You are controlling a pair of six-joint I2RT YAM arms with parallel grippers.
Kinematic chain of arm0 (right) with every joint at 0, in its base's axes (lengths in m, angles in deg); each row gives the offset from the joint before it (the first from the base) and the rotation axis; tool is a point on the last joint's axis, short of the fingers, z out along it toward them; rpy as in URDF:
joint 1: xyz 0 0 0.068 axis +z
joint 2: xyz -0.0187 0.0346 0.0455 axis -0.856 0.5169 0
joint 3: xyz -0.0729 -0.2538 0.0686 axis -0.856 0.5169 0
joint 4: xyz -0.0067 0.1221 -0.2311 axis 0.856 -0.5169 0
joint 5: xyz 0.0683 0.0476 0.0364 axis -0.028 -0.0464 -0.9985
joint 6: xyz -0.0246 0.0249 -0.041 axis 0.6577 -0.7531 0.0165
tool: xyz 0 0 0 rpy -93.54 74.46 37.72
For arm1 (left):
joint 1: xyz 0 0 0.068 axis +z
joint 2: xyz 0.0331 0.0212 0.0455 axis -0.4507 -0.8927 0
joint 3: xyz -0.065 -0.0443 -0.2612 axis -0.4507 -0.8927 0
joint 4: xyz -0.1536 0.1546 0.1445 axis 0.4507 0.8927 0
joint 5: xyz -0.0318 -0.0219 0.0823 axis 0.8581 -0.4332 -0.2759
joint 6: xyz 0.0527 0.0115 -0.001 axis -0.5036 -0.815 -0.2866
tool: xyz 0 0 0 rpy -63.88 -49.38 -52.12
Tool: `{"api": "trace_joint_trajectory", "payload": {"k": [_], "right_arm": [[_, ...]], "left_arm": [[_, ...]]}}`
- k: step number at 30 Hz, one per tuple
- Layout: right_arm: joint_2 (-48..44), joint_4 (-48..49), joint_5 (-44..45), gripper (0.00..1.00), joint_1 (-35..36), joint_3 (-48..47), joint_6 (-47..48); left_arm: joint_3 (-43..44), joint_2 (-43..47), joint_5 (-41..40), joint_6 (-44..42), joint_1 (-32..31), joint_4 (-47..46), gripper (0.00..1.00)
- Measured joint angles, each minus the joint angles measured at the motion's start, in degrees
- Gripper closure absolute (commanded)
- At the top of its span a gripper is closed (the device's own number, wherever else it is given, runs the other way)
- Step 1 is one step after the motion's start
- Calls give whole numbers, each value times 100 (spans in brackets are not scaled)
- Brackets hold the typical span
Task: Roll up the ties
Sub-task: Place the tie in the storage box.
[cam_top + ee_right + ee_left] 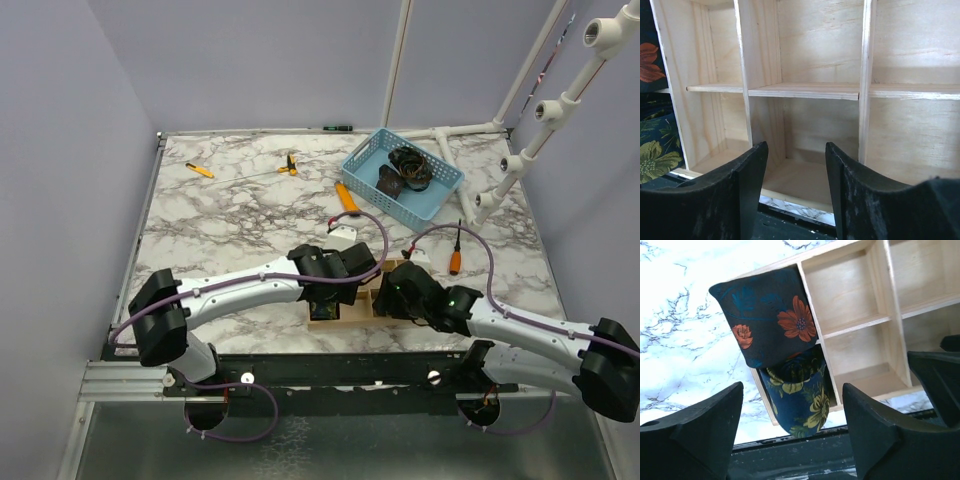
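Note:
Two rolled ties stand in the left-hand compartments of a wooden divided box (860, 295). The dark tie with red-orange flowers (770, 315) fills the far compartment. The navy tie with yellow-green flowers (800, 402) sits in the near one, bulging over the box's front edge. My left gripper (792, 440) hangs open just short of the navy tie, touching neither roll. My right gripper (795, 167) is open in front of an empty compartment of the box (805, 90), with nothing between its fingers. From above, both grippers (350, 262) (402, 287) hover over the box (362, 303).
A blue basket (440, 195) at the back right holds dark fabric coils (410, 165). Orange-handled tools (345, 197) (455, 262) (200, 170) lie on the marble table. A white pipe frame (540, 110) rises at the right. The table's near edge is just below the box.

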Motion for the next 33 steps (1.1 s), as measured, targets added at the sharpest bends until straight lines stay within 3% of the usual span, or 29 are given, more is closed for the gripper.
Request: {"api": "trace_joint_trajectory", "payload": {"k": [5,9,14,20,28,31,33], "right_arm": [[-96,-120,-2,40,0,-17,9],[-164,-151,-57,40,0,-17,50],[-227,-155,-238,40,-4,-20,219],[-348,-208,-391,41,-4,-57,402],[-417,-363,-487,41,-2,-210,459],[-496,-498,-452,40,-2,-299,459],[-557,-664,-348,40,-2,-402,461]], "left_arm": [[-15,538,4,-44,0,24,39],[-374,1080,153,-37,2,-278,60],[-1217,1609,584,72,59,-935,71],[-2033,1875,1056,245,238,-1711,73],[-2273,1683,1283,326,343,-2310,79],[-2321,1646,1331,323,367,-2411,73],[-2332,1692,1349,313,372,-2413,61]]}}
